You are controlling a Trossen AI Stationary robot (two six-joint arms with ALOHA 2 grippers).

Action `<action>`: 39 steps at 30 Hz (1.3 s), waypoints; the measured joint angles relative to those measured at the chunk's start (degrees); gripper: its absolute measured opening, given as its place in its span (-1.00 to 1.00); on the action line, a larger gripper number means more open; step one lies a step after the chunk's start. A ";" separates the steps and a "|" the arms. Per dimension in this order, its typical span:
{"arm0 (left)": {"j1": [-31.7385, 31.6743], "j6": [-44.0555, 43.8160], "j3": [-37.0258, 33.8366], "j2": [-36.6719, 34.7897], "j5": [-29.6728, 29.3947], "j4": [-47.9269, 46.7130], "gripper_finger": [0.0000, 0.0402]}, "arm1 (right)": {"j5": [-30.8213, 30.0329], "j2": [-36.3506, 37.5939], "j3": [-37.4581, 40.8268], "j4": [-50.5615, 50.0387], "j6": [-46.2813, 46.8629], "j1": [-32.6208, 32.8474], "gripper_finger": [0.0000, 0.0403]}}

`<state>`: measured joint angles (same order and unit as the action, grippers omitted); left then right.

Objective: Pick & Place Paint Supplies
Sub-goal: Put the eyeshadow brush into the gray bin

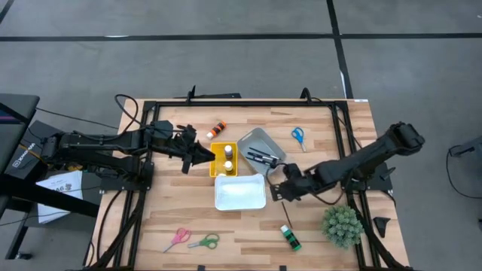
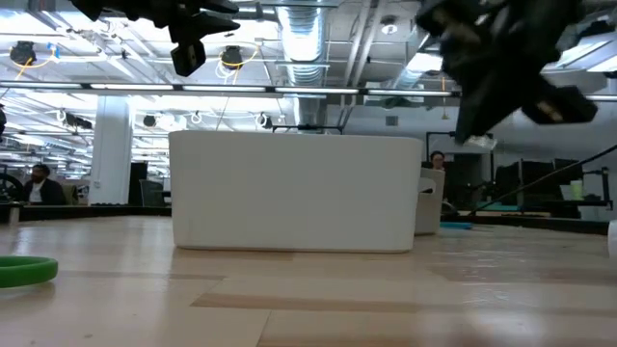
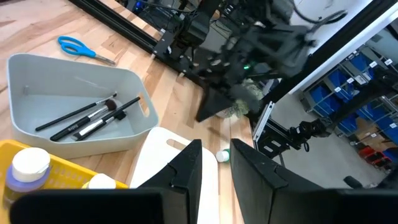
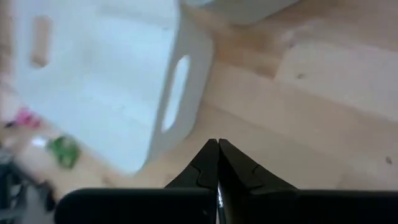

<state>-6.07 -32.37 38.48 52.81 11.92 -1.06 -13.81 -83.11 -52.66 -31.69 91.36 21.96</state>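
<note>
My right gripper hangs low over the bench, just beside the right end of the white bin. Its jaws are clenched fully together. A thin dark paintbrush hangs from this gripper toward the green paint bottle. The jaws pinch its end. I judge that this brush belongs in the grey bin, because that bin already holds several brushes.

My left gripper waits at the left edge of the yellow bin, where 2 paint bottles stand. Its jaws are a little parted and grasp nothing. It is pointed toward the bins, I think to be ready without blocking the right arm.

The other supplies are on the bench:
- an orange bottle behind the yellow bin
- blue scissors near the grey bin
- pink scissors and green scissors at the front

The white bin looks unfilled, so much of the task remains.
</note>
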 joint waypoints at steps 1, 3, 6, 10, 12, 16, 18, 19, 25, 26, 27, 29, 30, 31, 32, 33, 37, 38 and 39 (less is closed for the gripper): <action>-0.01 0.01 0.00 0.00 -0.05 0.00 -0.62 | -0.67 0.88 -0.01 0.01 0.01 0.60 -1.00; -0.02 0.01 0.00 0.00 -0.11 0.02 -0.62 | -2.01 2.48 -0.09 0.25 0.12 1.55 -1.00; -0.02 -0.02 0.00 -0.02 -0.11 0.02 -0.62 | -3.79 4.85 -0.09 0.21 0.14 2.39 -1.00; -0.02 -0.04 0.00 0.00 -0.13 0.02 -0.62 | -5.98 7.28 -0.11 0.22 0.08 2.45 -1.00; -0.02 -0.04 0.00 0.00 -0.43 0.02 -0.62 | -7.04 8.47 -0.11 0.30 -0.32 2.03 -1.00; -0.02 -0.04 0.00 0.00 -0.53 0.03 -0.62 | -7.82 10.23 -0.15 0.41 -2.28 0.07 -1.00; -0.01 -0.06 0.00 0.00 -1.52 0.03 -0.62 | -7.93 11.09 -0.16 0.52 -3.90 -1.38 -1.00; -0.02 -0.06 0.00 0.00 -1.68 0.04 -0.62 | -7.93 11.47 -0.17 0.61 -4.88 -2.18 -1.00; -0.02 -0.06 0.00 0.00 -2.96 0.04 -0.62 | -6.68 13.71 -0.20 1.93 -12.42 -7.90 -1.00; -0.02 -0.06 0.00 0.00 -2.97 0.04 -0.62 | -6.10 14.03 -0.20 2.25 -13.81 -8.95 -1.00; -0.02 -0.06 0.00 -0.01 -3.25 0.04 -0.62 | -5.54 14.29 -0.20 2.59 -15.24 -10.09 -1.00; 0.00 -0.88 0.00 -0.01 -4.13 0.04 -0.62 | -4.12 14.79 -0.20 3.36 -18.27 -12.33 -1.00; -0.01 -1.05 0.00 -0.01 -4.55 0.01 -0.62 | -3.35 14.93 -0.20 3.93 -19.91 -13.53 -1.00; -0.02 -1.12 0.00 0.00 -4.72 0.04 -0.62 | -2.56 14.95 -0.22 4.74 -21.36 -14.69 -1.00; -0.02 -1.13 0.00 0.00 -4.90 0.04 -0.62 | -1.76 14.95 -0.22 5.22 -22.75 -15.85 -1.00; -0.02 -1.13 0.00 0.00 -4.96 0.02 -0.62 | -0.72 14.93 -0.22 5.44 -24.29 -17.11 -1.00; -0.02 -2.40 0.00 0.00 -6.14 0.02 -0.62 | 3.38 14.93 -0.22 7.85 -29.92 -22.17 -1.00; -0.02 -2.68 0.00 0.00 -6.28 0.02 -0.62 | 4.30 14.93 -0.22 8.21 -31.30 -23.37 -1.00; -0.01 -2.86 0.00 0.00 -6.42 0.02 -0.62 | 5.36 14.93 -0.22 8.49 -32.61 -24.70 -1.00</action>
<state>-6.08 -35.23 38.48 52.82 5.50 -1.04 -8.45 -68.18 -52.88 -23.20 58.75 -2.74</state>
